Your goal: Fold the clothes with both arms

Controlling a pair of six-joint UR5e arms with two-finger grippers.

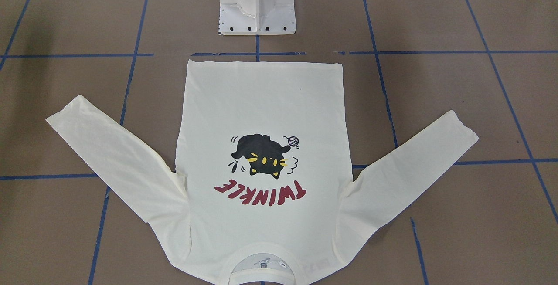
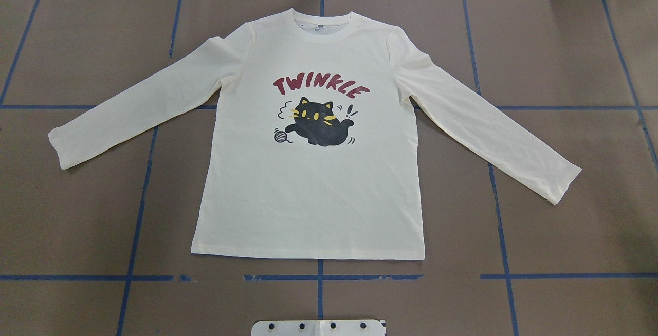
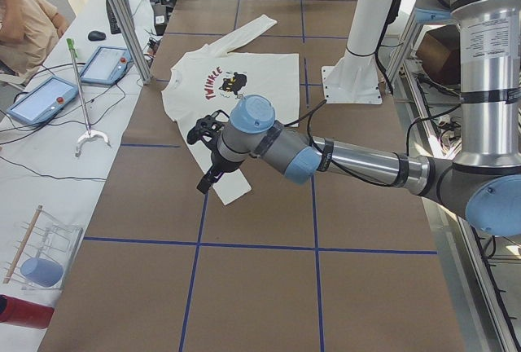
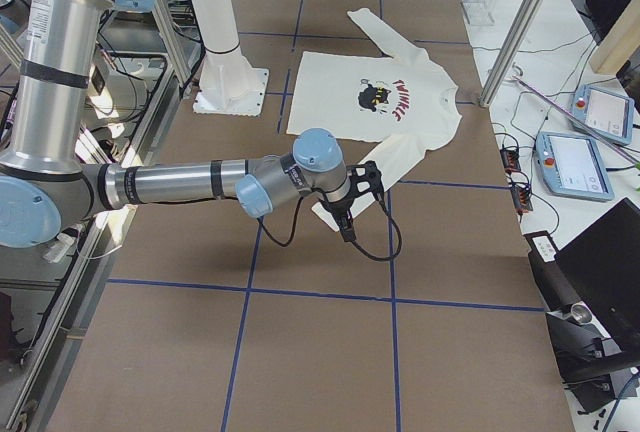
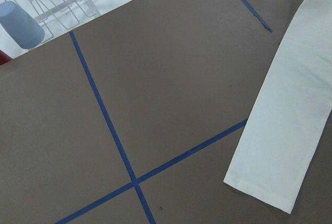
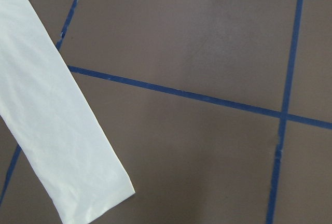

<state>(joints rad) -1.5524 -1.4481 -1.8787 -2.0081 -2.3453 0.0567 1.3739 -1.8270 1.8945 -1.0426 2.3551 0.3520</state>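
**Grippers poised near the cuffs, shirt flat and unfolded**

The left gripper (image 3: 208, 174) hangs over the table's left end and the right gripper (image 4: 347, 224) over its right end. Each shows only from the side, but the jaws of both stand open. Neither appears to have cloth in it. Each wrist camera looks down on a cuff close by: the left-hand sleeve (image 5: 277, 141) and the right-hand sleeve (image 6: 57, 125), both lying flat on the table (image 2: 77, 212).

The T-shirt (image 2: 308, 192) is spread print-up in the middle of the table. Its collar points toward the far edge and its hem toward the robot's edge, near the pedestal (image 2: 318, 327). The sleeves angle out toward the two ends. No fold is made yet.

Thin cotton like this is light and limp. It will drape, drag on the table and wrinkle if pulled unevenly. I judge the best holds to be pinches at a cuff edge or shoulder seam, taking both layers together, with the arms lifting in step.
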